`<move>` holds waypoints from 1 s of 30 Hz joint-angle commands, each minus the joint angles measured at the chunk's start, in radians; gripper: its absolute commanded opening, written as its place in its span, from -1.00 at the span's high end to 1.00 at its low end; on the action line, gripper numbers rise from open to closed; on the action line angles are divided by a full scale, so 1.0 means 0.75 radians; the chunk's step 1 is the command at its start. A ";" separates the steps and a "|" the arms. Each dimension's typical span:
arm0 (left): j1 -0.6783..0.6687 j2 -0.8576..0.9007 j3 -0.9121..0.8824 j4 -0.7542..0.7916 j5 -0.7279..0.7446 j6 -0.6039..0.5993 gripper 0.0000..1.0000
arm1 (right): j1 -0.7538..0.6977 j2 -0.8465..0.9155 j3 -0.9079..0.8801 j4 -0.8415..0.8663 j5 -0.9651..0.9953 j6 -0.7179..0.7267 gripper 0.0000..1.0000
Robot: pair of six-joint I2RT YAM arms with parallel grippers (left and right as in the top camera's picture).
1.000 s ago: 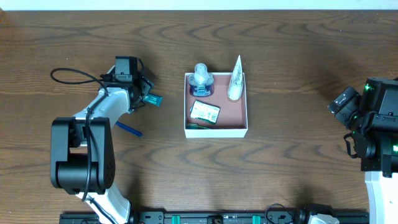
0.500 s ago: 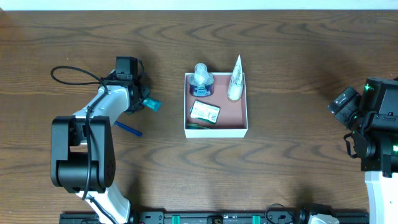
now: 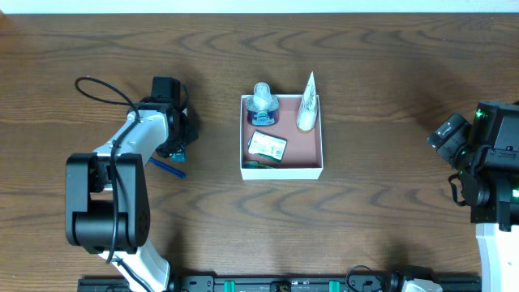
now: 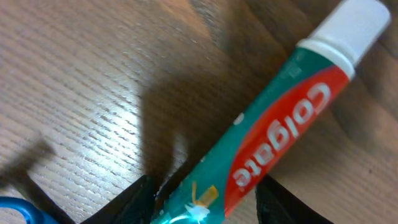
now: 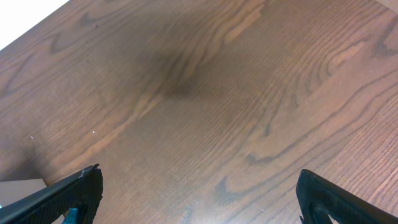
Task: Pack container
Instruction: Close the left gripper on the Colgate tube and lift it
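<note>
The container (image 3: 281,172), a shallow white box with a pink-brown inside, sits mid-table. It holds a small clear bottle (image 3: 263,104), a white tube (image 3: 306,105) and a flat packet (image 3: 267,146). My left gripper (image 3: 177,144) is left of the container and part open around a teal and red Colgate toothpaste tube (image 4: 273,130), just above the wood. In the left wrist view the tube runs out from between the fingers (image 4: 205,193), white cap away. My right gripper (image 3: 448,132) is open and empty at the far right, over bare wood in the right wrist view (image 5: 199,186).
A blue stick-like item (image 3: 168,168) lies on the table just below the left gripper, and its end shows in the left wrist view (image 4: 15,210). A black cable (image 3: 101,88) loops behind the left arm.
My left gripper has turned and moved down with the toothpaste tube. The tube pointed right toward the container and now points down toward the blue item. The right arm has not moved.
</note>
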 commanded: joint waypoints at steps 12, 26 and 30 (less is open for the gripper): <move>0.001 0.091 -0.076 0.165 0.048 0.245 0.46 | -0.008 0.001 0.008 -0.002 0.019 0.017 -0.99; 0.001 -0.157 -0.049 0.028 0.177 0.292 0.87 | -0.008 0.001 0.008 -0.002 0.019 0.017 -0.98; 0.001 -0.386 -0.026 0.015 0.323 0.300 0.87 | -0.008 0.001 0.008 -0.002 0.019 0.017 -0.98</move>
